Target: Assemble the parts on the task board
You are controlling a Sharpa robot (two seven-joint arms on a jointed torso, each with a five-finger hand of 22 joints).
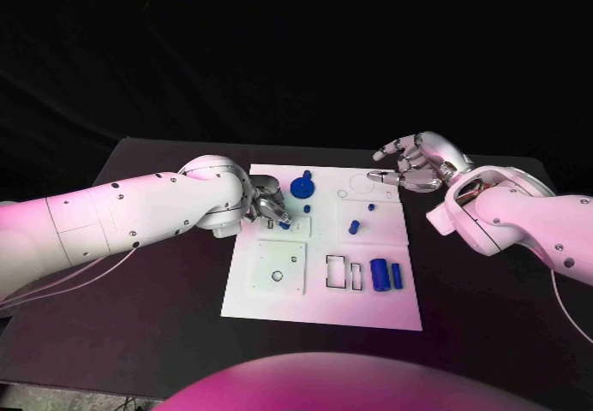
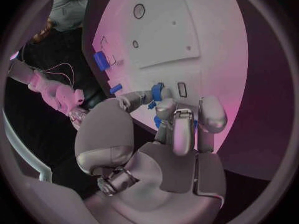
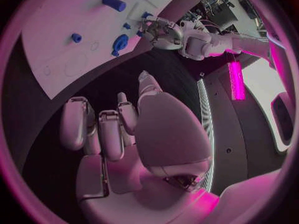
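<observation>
Two silver many-fingered hands work at the black desk, where the white rectangular task board lies in the middle. The left hand is over the board's left edge near its far end, and the left wrist view shows a small blue part pinched between its fingertips, a little above the board's surface. The right hand hovers just beyond the board's far right corner, above the desk, fingers curled loosely apart with nothing in them — it touches no part. On the board, a blue round knobbed piece stands near the far edge, just beside the left hand. A small blue peg lies near the middle, and two blue cylinders lie side by side toward the near right, next to dark-outlined rectangular slots. A raised white square plate sits on the board's near left.
</observation>
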